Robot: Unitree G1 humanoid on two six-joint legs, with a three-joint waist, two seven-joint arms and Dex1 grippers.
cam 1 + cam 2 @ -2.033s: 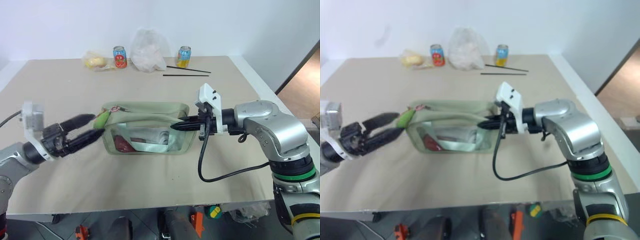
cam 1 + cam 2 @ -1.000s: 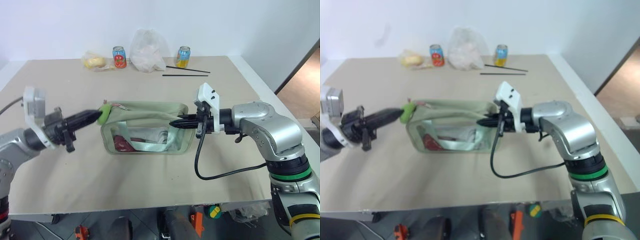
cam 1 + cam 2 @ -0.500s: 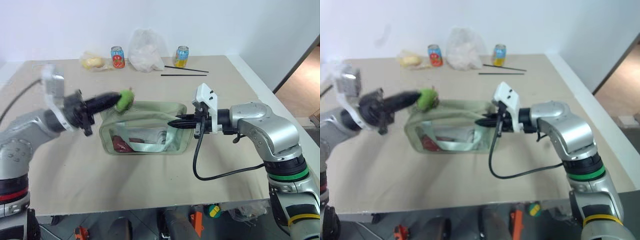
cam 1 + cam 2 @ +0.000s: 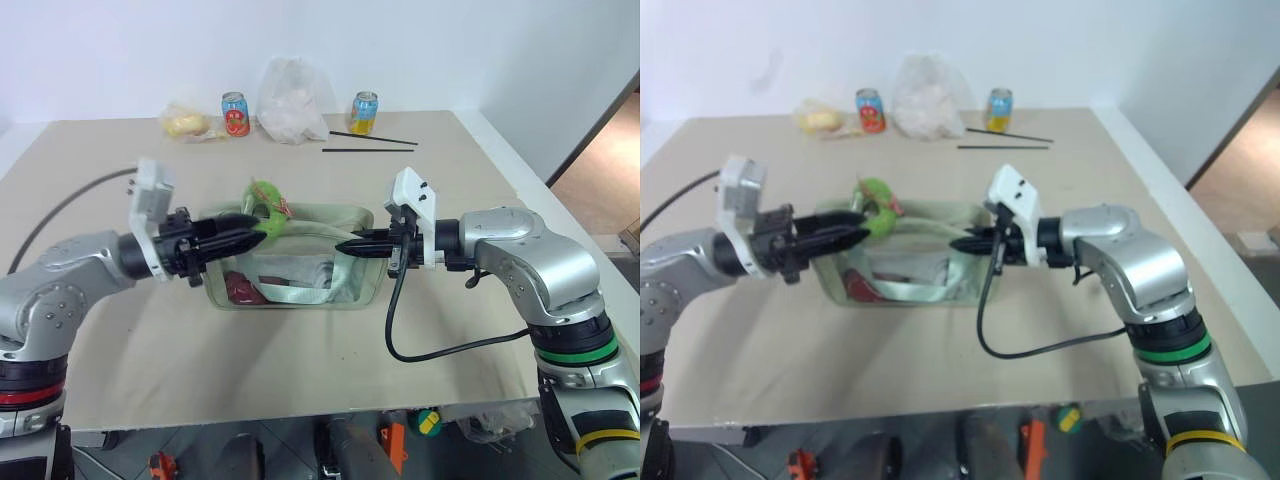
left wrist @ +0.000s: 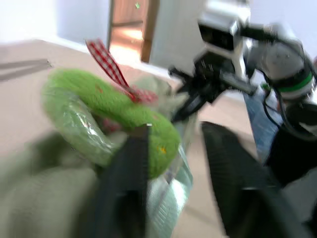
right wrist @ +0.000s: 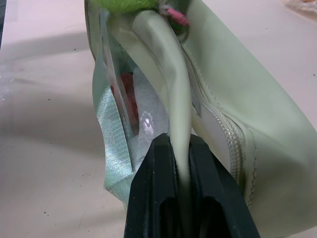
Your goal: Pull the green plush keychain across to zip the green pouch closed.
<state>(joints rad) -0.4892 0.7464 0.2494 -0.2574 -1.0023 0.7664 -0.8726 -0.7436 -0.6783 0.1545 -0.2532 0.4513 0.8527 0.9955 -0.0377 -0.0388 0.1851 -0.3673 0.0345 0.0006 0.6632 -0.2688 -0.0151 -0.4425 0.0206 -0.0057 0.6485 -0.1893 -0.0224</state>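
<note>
Our left gripper (image 4: 252,236) reaches in level over the green pouch (image 4: 300,262), its two black fingers (image 5: 233,188) parted with nothing between them. Just past its tips, the green plush keychain (image 4: 264,198) stands up from the pouch's top edge; from the left wrist view we see it pressed close beside one finger, with a red-and-white checked ribbon (image 5: 106,62) tied to it, which the head views barely show. Our right gripper (image 4: 350,249) is clamped shut on the pouch's pale green strap (image 6: 171,99) at the opposite end; the right wrist view shows that strap pinched between its fingers, the zipper teeth alongside, and red contents behind the clear window. Well beyond both grippers stand two drink cans (image 4: 236,113), their labels unreadable, with a white plastic bag (image 4: 291,100).
</note>
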